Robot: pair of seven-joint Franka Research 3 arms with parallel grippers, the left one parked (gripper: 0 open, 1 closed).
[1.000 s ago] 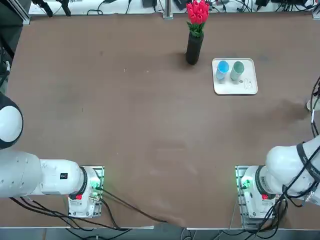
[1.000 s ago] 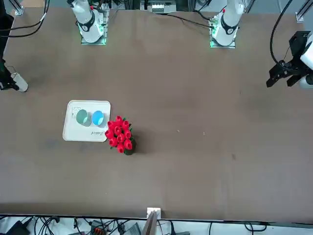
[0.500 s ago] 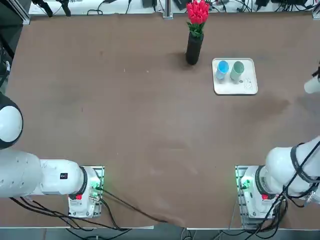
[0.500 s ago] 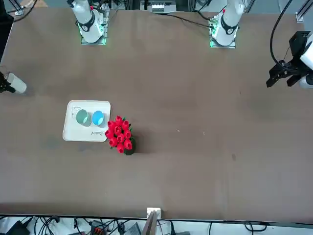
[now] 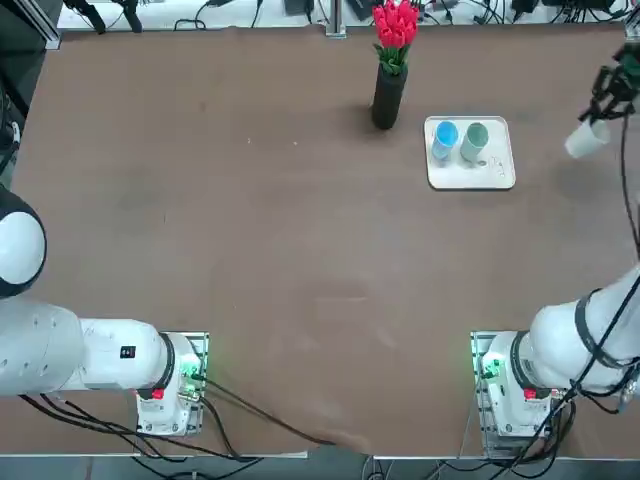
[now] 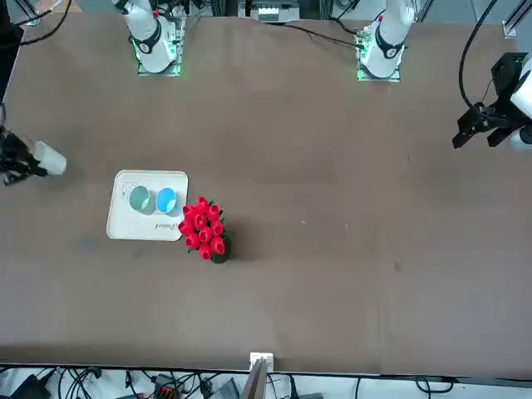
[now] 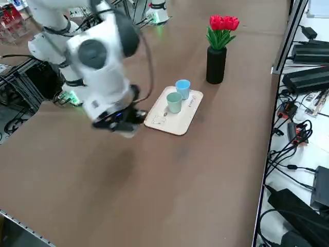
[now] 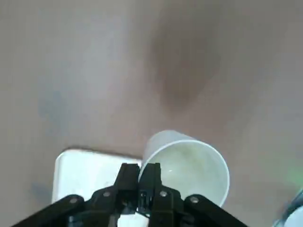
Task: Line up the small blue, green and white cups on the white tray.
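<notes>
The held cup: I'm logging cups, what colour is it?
Cream-white cup, pinched at its rim by the right gripper; clearest in the right wrist view.

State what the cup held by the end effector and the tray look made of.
Cream-white tapered cup: likely matte plastic, with a thin rim and a smooth wall, pinched at the rim by the right end effector. Flat white tray: probably plastic too; its smooth low rim leaves that open.

Right gripper [image 8: 140, 177] raised, just beside the white tray [image 5: 497, 180], on its right. Fingers pinched on the white cup [image 8: 187, 163] rim.
</notes>
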